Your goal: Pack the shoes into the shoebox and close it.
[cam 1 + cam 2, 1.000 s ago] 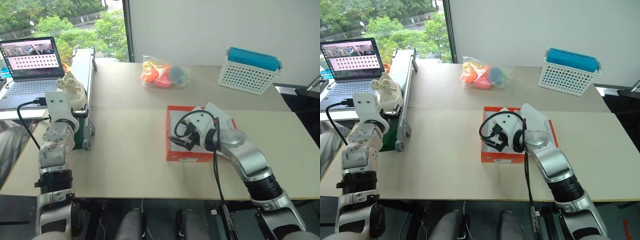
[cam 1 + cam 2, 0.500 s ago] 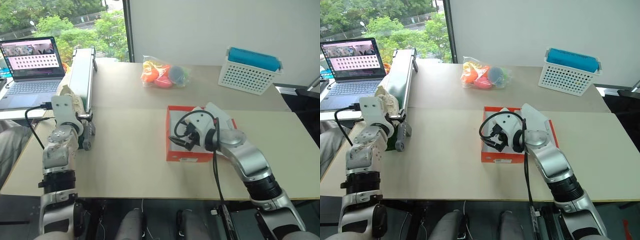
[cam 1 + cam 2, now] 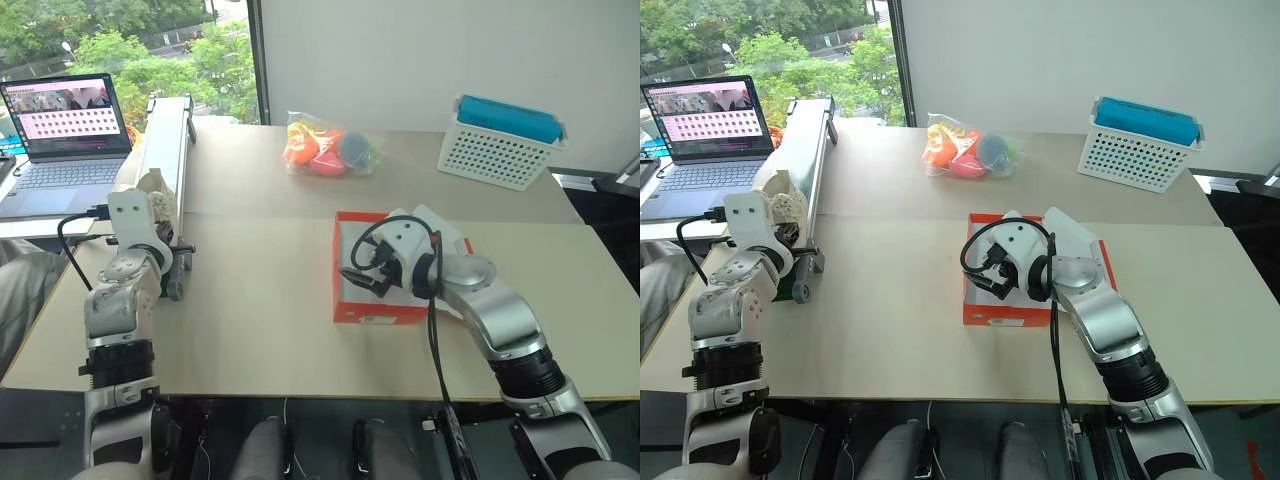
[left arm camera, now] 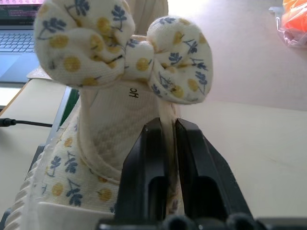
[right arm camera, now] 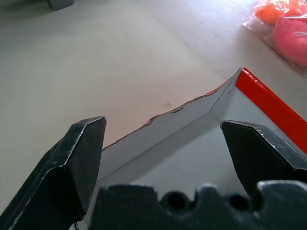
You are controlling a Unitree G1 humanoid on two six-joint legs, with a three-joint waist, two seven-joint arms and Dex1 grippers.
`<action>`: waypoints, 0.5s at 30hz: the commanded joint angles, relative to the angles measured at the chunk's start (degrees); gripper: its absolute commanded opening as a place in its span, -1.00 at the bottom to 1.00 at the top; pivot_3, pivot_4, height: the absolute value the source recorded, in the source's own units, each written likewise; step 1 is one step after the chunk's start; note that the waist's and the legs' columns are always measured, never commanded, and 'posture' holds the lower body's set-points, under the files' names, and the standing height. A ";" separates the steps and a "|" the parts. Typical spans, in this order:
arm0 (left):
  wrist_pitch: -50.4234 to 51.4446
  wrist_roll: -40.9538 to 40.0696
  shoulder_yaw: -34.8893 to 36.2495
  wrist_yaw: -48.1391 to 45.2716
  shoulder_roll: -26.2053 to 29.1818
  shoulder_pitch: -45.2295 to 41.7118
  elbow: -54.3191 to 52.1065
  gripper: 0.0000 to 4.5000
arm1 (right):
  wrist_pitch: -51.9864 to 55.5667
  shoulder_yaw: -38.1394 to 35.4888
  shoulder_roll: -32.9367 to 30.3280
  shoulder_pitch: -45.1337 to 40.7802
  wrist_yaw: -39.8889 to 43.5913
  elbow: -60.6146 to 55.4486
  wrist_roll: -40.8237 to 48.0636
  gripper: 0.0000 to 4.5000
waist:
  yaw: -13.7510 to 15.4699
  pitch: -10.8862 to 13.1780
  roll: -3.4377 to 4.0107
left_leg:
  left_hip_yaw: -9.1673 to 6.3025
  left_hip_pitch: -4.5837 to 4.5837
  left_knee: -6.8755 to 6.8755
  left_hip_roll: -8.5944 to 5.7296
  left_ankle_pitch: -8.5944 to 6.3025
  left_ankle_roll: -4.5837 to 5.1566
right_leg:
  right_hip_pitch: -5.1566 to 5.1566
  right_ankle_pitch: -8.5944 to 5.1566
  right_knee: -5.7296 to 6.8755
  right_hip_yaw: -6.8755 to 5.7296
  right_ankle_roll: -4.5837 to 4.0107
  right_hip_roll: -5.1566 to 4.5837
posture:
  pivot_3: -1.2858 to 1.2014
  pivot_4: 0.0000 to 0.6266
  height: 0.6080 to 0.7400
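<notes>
A cream shoe (image 4: 120, 110) with a blue and yellow flower print and a bow sits at the table's left edge, beside the metal rail. My left gripper (image 4: 168, 132) is shut on a thin fold of its fabric just under the bow. From the head views, the shoe (image 3: 152, 186) pokes out past my left wrist. The orange-red shoebox (image 3: 350, 300) lies open at mid-table, white inside (image 5: 163, 127). My right gripper (image 5: 168, 143) hangs open over the box's near left corner, with nothing between its fingers (image 5: 81, 158).
A long metal rail (image 3: 165, 125) runs along the table's left side, with a laptop (image 3: 65, 125) beyond it. A bag of colourful balls (image 3: 328, 148) lies at the back centre. At the back right is a white perforated basket (image 3: 495, 152).
My left gripper has shut on the shoe and shifted slightly right and down. The right arm and the box have not moved.
</notes>
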 commanded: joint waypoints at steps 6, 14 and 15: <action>-0.44 -0.51 -0.23 0.28 -0.75 -1.68 1.74 -0.79 | -0.74 -2.28 -0.22 -1.67 -0.62 -0.98 -0.29 1.00 | -0.02 0.00 0.00 | 0.00 0.00 -0.01 0.00 0.00 0.00 | -0.01 0.00 -0.01 0.01 0.00 0.00 | 0.03 -0.52 0.38; -4.07 -1.32 1.01 0.37 -1.72 -1.46 0.67 -0.90 | -0.74 -2.22 -0.08 -1.82 -0.57 -0.44 -0.28 1.00 | 0.00 0.00 0.00 | 0.00 0.00 0.00 0.00 0.00 0.00 | -0.01 0.00 0.00 0.00 0.00 0.00 | 0.03 -0.52 0.38; -5.43 -1.38 1.30 0.55 -1.98 -1.52 0.06 -0.90 | -0.76 -2.23 0.01 -1.88 -0.58 -0.28 -0.24 1.00 | 0.01 0.00 0.00 | 0.00 -0.01 0.00 0.00 0.00 -0.01 | -0.01 0.00 0.00 0.00 0.00 0.00 | 0.03 -0.52 0.38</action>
